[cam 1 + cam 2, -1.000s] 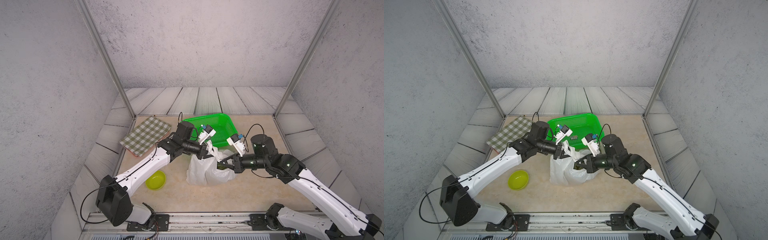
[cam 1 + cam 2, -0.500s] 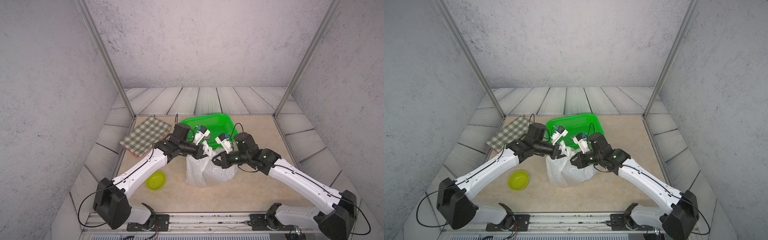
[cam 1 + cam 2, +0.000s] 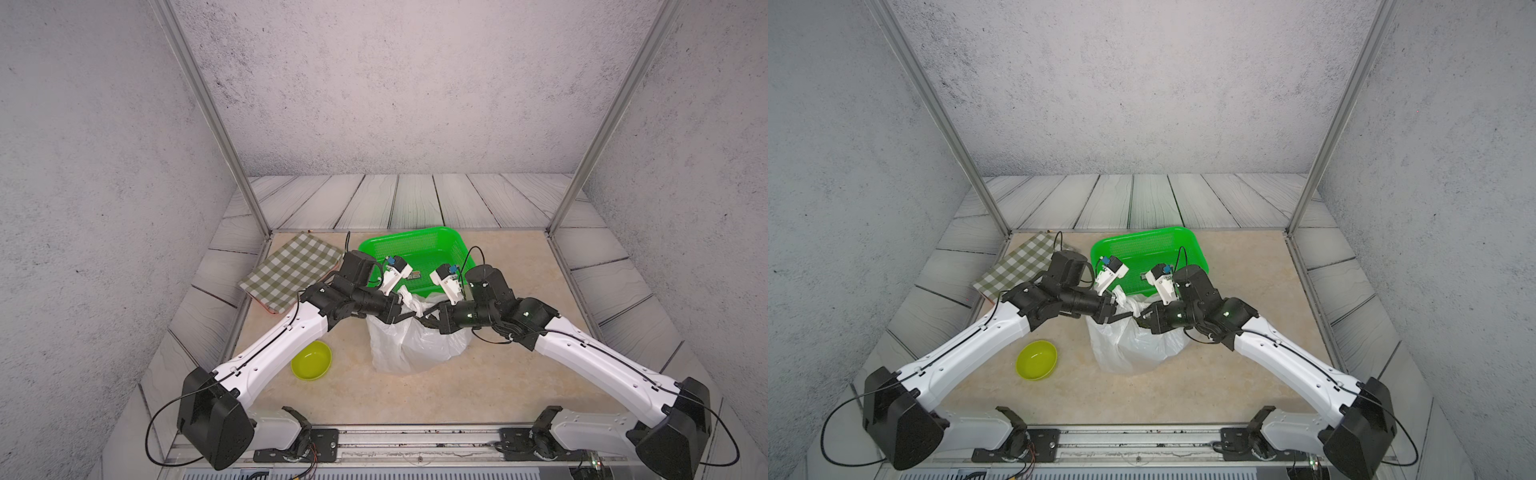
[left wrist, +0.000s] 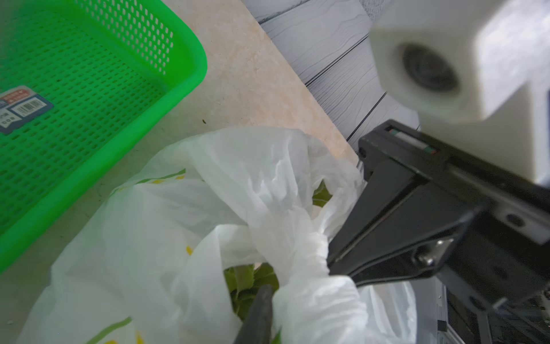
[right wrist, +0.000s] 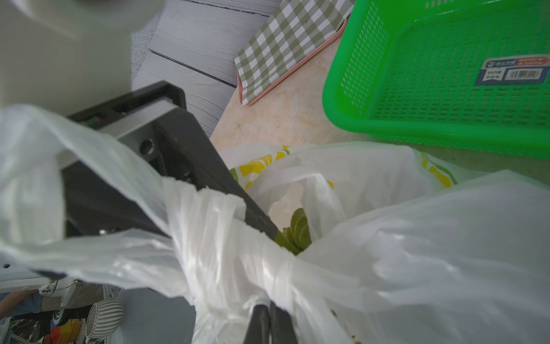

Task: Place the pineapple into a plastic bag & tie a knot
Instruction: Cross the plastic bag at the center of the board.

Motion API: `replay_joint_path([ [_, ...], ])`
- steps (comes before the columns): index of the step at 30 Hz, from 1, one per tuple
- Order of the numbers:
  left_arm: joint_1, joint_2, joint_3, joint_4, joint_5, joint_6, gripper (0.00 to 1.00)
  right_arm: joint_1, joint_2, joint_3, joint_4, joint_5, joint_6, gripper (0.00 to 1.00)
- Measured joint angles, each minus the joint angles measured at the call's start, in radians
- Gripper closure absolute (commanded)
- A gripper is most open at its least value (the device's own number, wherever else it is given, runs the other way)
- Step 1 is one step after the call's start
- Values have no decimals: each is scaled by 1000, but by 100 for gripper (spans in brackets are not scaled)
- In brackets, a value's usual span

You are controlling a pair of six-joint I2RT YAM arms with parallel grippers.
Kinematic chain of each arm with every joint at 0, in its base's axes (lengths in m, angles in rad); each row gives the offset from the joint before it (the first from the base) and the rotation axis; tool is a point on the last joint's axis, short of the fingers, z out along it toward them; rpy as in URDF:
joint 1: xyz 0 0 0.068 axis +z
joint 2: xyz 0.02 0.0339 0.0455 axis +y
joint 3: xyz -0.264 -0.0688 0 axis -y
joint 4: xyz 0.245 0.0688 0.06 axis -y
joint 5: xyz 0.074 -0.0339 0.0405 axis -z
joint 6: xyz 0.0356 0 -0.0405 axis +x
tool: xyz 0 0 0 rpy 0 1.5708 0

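Top views first: bag posn? (Insp.)

Both top views: plastic bag (image 3: 415, 347) (image 3: 1133, 347) stands on the desk (image 3: 498, 374), centre of frame, sides slumped, just below the green basket (image 3: 399, 237). Both arms meet over its mouth. (Asst.)

Contents? (Insp.)

Pineapple (image 5: 297, 230): only its green leaves show, down inside the bag mouth, right wrist view. Rest is hidden by plastic. Lemon-slice print (image 5: 256, 166) on the bag wall. (Asst.)

Claws? (Insp.)

Right claw (image 5: 268, 309): fingers pressed together, pinching a gathered handle strip (image 5: 232, 253) of the bag. Left wrist view agrees, as the strip runs into its tip. Left claw (image 3: 409, 316): at the bag mouth, close to the right claw's tip. Only one finger (image 4: 259, 309) shows in left wrist view, beside the plastic; the 2nd is hidden. Open or closed: cannot tell. Right wrist view has a strip draped over that claw. (Asst.)

Tied? (Insp.)

Strips twisted & wrapped together betw. the claws. Whether tied, cannot tell. (Asst.)

Other items? (Insp.)

Checked mat (image 3: 293, 270) upper left of the bag, near the basket. Lime bowl (image 3: 311, 359) lower left of the bag, apart from it. Barcode label (image 5: 512, 71) on the basket floor. (Asst.)
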Motion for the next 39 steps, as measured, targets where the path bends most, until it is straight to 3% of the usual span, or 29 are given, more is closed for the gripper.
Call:
replay_joint_path([
  [10, 0, -41, 1, -54, 62, 34, 56, 0, -2, 0, 0, 1, 0, 100],
  [17, 0, -28, 39, -49, 90, 19, 57, 0, -2, 0, 0, -16, 0, 100],
  [28, 0, 16, 40, 23, 80, -70, 72, 0, -5, 0, -2, -54, -4, 100],
  [35, 0, 25, 41, 39, 55, -121, 95, 0, -20, 0, -26, -77, -31, 100],
  [39, -2, 34, 41, 40, 54, -128, 100, -1, -31, 19, -70, -77, -70, 76],
])
